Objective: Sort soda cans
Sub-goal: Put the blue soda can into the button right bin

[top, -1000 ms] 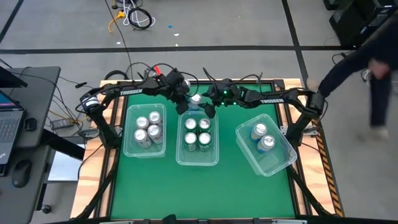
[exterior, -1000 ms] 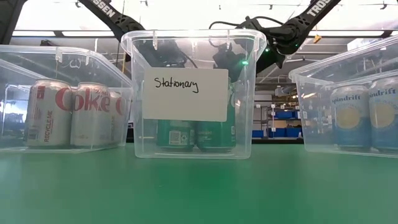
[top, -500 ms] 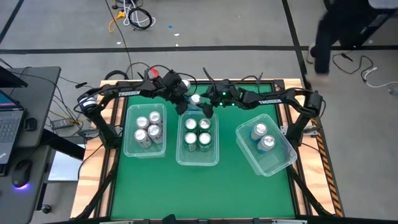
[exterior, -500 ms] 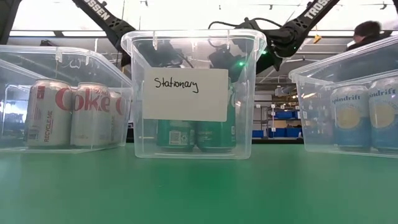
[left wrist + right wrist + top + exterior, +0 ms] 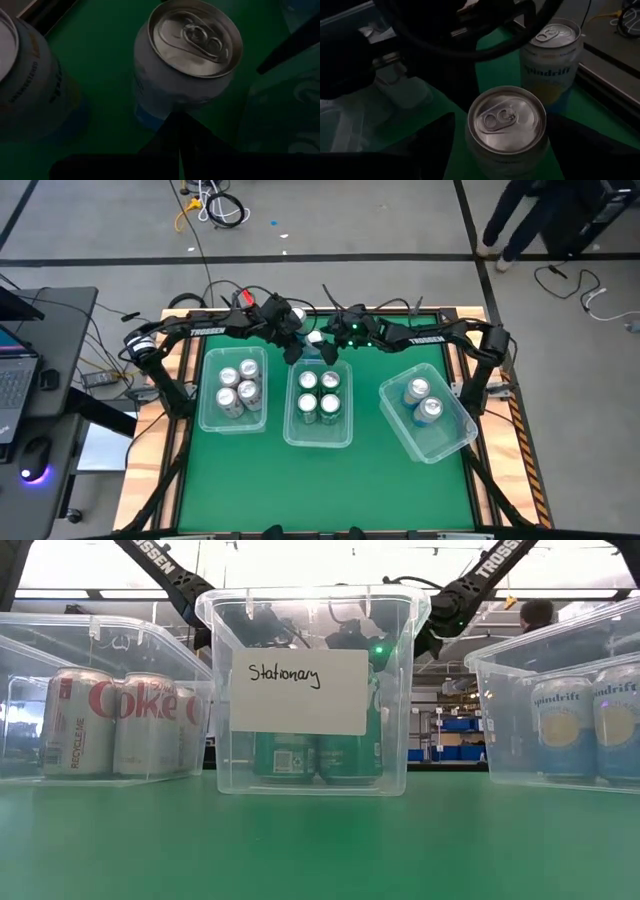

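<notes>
Both grippers (image 5: 300,345) (image 5: 335,343) over a can (image 5: 315,339), grip unclear

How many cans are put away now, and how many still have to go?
Ten look done: four silver cans in the left bin, four green cans in the middle bin, two blue cans in the right bin. In hand: the left end effector and right end effector hover at a loose can behind the middle bin. Left: that can and a Spindrift can beside it.
</notes>
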Robot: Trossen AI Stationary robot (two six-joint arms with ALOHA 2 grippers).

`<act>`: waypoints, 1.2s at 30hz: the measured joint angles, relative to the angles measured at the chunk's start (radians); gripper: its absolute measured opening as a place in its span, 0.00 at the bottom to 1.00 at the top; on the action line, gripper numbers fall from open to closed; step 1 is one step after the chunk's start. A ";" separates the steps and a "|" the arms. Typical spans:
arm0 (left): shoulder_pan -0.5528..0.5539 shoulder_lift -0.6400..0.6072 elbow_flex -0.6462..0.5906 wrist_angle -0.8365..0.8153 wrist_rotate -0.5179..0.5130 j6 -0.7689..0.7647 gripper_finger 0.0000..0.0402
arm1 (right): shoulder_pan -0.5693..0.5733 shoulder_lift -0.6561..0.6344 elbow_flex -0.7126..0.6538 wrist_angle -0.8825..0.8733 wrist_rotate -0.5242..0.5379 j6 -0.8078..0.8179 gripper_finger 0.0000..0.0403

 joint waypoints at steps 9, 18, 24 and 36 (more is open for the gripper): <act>0.000 0.001 0.000 -0.005 -0.001 0.005 0.00 | -0.013 0.056 0.060 -0.055 -0.034 -0.011 0.74; 0.000 0.002 -0.002 0.000 0.014 0.008 0.00 | -0.009 0.057 0.061 -0.066 -0.056 -0.024 0.74; -0.001 0.003 -0.003 0.001 0.026 0.008 0.00 | -0.009 0.057 0.068 -0.073 -0.081 -0.081 0.74; -0.002 0.004 -0.003 0.032 0.042 0.015 0.00 | -0.016 0.055 0.069 -0.129 -0.083 -0.139 0.75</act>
